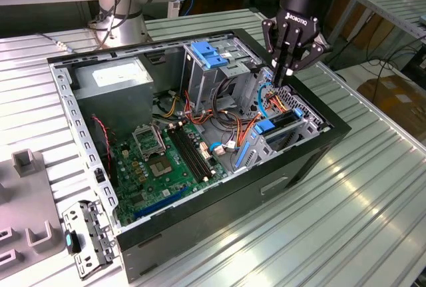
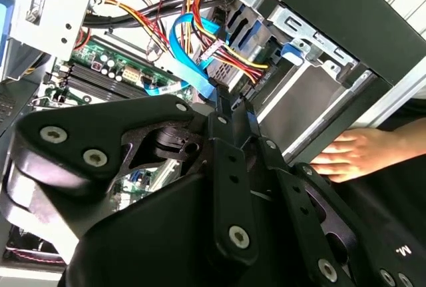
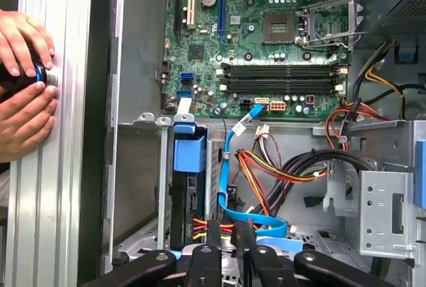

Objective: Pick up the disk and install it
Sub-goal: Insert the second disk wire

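Observation:
The disk (image 3: 181,200) stands on edge in the drive cage at the front of the open computer case (image 1: 333,134), a dark body with a blue rail tab (image 3: 189,152) on top. Its label is hidden. In the exterior view the disk (image 1: 283,122) is a dark slab behind a blue tab, on that view's right side of the case. My gripper (image 1: 287,77) hangs just above this cage, slightly open, with nothing visible between the fingers. In both wrist views the gripper (image 3: 228,228) (image 2: 229,100) has its tips beside a blue flat cable (image 3: 229,167) and coloured power wires, close to the disk.
A person's hands (image 3: 23,80) rest on the ribbed table outside the case, holding a small object. Inside are the motherboard (image 1: 166,160), a grey power supply box (image 1: 113,77) and a blue ribbed bracket (image 1: 210,54). A loose metal bracket (image 1: 86,237) lies on the table.

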